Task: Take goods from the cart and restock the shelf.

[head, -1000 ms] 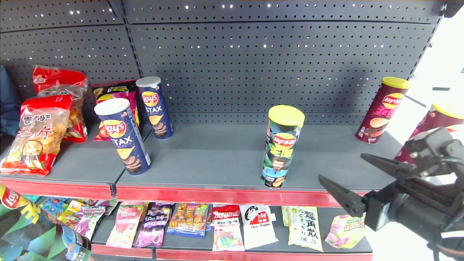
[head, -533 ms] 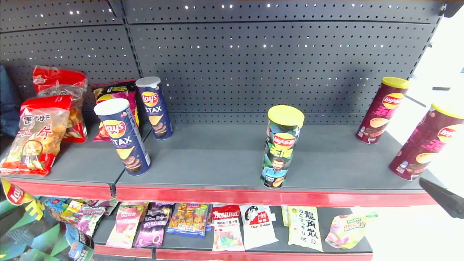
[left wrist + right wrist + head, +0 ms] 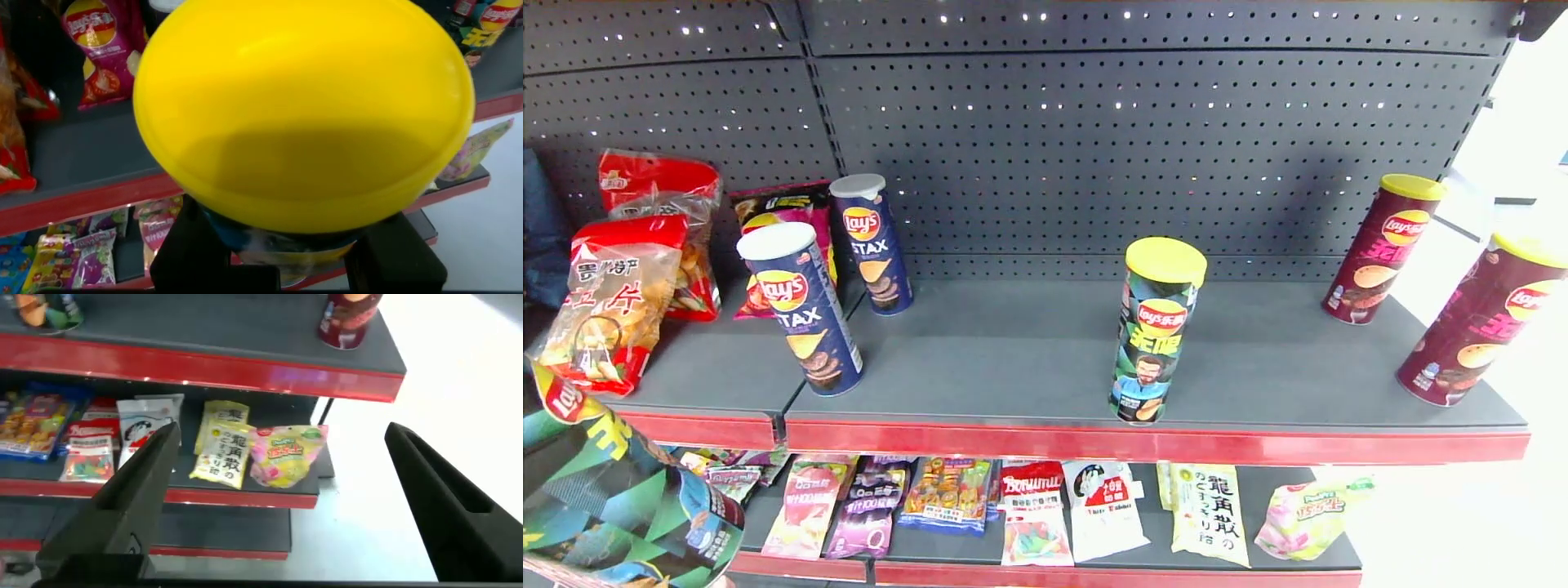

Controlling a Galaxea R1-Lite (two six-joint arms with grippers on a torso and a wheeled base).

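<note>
Risk, largest item first: the shelf board (image 3: 1013, 351). The held green can (image 3: 613, 506) is sitting at the lower left of the head frame, below the red front lip (image 3: 1094, 441). I am judging that a flat push forward would be driving it into that lip.

The left gripper (image 3: 290, 257) is clamping the can's body just under its yellow lid (image 3: 302, 106), one dark finger on each side. The can is showing tilted in the head view, so it could be tipping over at set-down unless it is being righted first.

A climb at the left would be passing close to the chip bags (image 3: 605, 302) and the front blue can (image 3: 800, 314); either could be getting knocked.

The right gripper (image 3: 282, 433) is hanging wide open with nothing in it, facing the lower shelf's sachets (image 3: 221, 453).

Room:
- The widest bare stretch is lying mid-frame, between the front blue can and the upright green can (image 3: 1156, 335).
- A second stretch is lying between that can and the maroon cans (image 3: 1384, 245) at right.
- The pegboard (image 3: 1094, 163) is closing off the back.
- The board's right end is dropping away just past the nearer maroon can (image 3: 1474, 322).
</note>
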